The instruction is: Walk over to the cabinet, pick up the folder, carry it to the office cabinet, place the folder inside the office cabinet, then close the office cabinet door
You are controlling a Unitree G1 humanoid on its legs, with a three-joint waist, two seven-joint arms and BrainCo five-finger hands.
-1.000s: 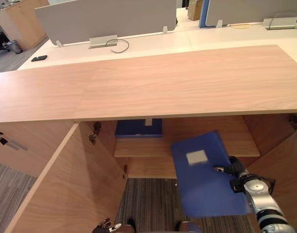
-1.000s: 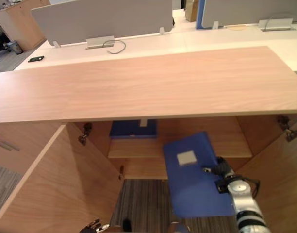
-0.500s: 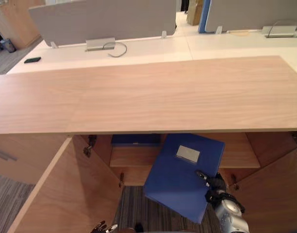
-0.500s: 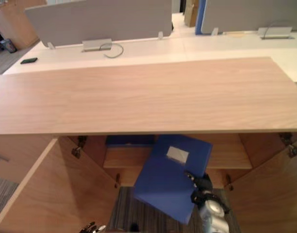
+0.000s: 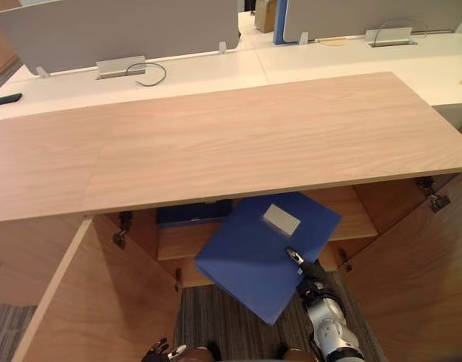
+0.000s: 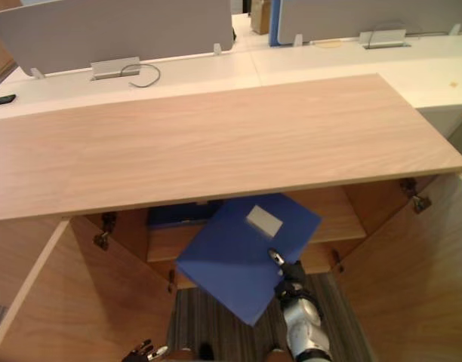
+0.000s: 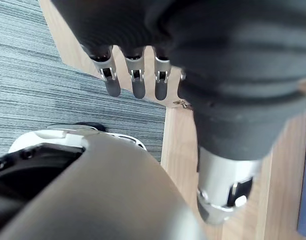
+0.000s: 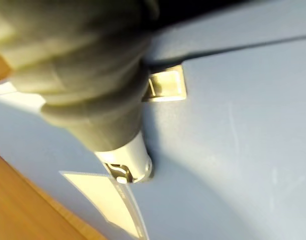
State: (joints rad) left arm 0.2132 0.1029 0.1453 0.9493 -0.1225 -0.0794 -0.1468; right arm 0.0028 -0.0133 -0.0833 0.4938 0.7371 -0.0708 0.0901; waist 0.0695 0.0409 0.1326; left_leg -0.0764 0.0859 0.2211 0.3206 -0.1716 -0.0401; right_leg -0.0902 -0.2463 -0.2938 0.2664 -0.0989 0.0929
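Folder has moved up and in since a moment ago: its far corner now lies over the shelf of the office cabinet, just under the cabinet's top edge, so it looks nearly inside. The right hand grips its near edge, thumb on top, and the left hand hangs with loose fingers low by the cabinet's left door. The right door stands wide too, and the shelf looks free beside another blue folder.
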